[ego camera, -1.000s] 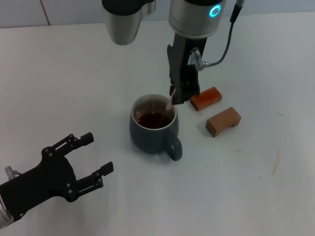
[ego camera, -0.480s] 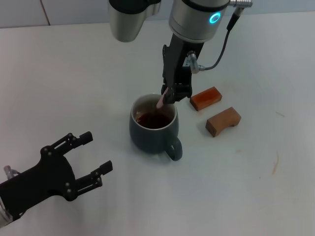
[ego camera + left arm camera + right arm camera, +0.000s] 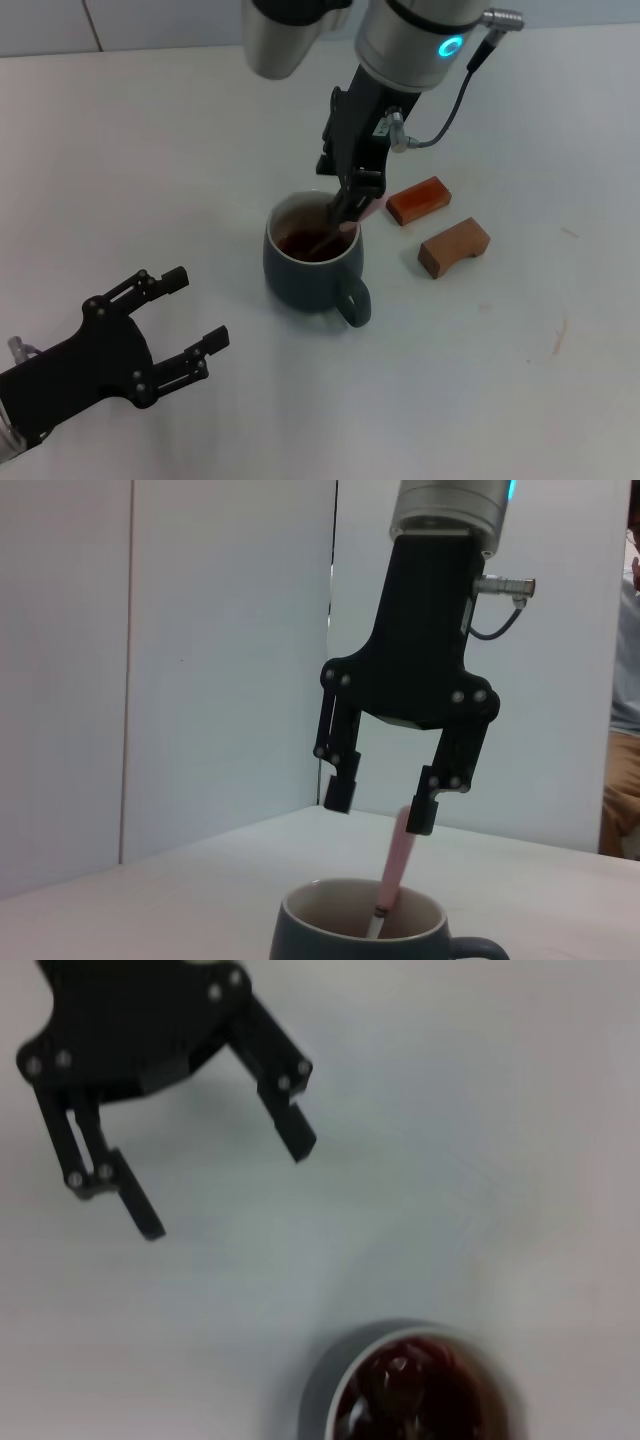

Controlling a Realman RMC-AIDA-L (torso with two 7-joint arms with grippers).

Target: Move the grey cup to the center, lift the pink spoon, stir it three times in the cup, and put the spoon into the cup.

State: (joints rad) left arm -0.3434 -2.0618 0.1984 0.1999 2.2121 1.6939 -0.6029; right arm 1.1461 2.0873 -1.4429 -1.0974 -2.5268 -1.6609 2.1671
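The grey cup [image 3: 312, 268] stands mid-table with dark liquid in it and its handle towards me. It also shows in the left wrist view [image 3: 350, 932] and the right wrist view [image 3: 415, 1400]. The pink spoon [image 3: 392, 865] stands slanted in the cup, bowl down, with its handle top beside one fingertip of my right gripper. My right gripper [image 3: 350, 203] hangs just above the cup's far rim, and the left wrist view [image 3: 380, 802] shows its jaws apart. My left gripper [image 3: 200, 308] is open and empty near the table's front left.
Two brown blocks [image 3: 418, 199] [image 3: 453, 246] lie on the white table [image 3: 150, 150] just right of the cup. My left gripper also shows in the right wrist view [image 3: 220, 1180], apart from the cup.
My right gripper has shifted left over the cup and tilted. Its jaws have come apart and the spoon now leans in the cup. The left arm has not moved.
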